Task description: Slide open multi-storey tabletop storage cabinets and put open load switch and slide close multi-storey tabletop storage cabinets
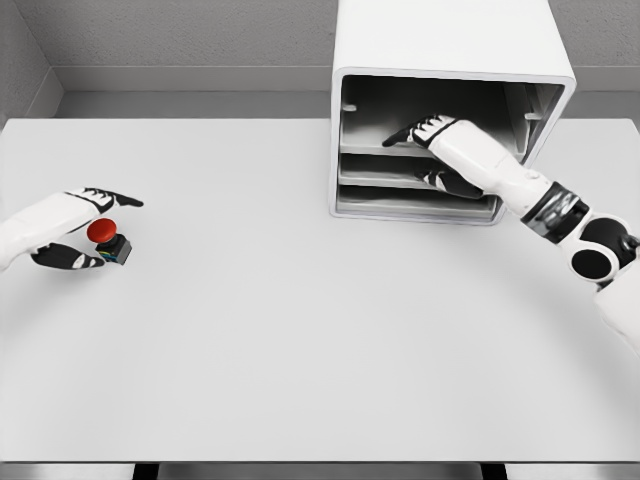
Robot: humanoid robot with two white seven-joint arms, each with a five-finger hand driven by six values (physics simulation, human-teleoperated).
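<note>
My left hand (75, 228) sits far left on the table (300, 350), fingers cupped around the switch (108, 240), not clearly clamped. Switch looks small, rigid, light; I'd pinch the dark base, not the red button. My right hand (432, 135) reaches into the cabinet (450, 60); I can't tell its grip.

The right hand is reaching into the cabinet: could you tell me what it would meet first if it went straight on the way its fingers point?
Probably the cabinet's inner left wall or back: the right hand points up-left along the top drawer. Depth is unclear.
</note>
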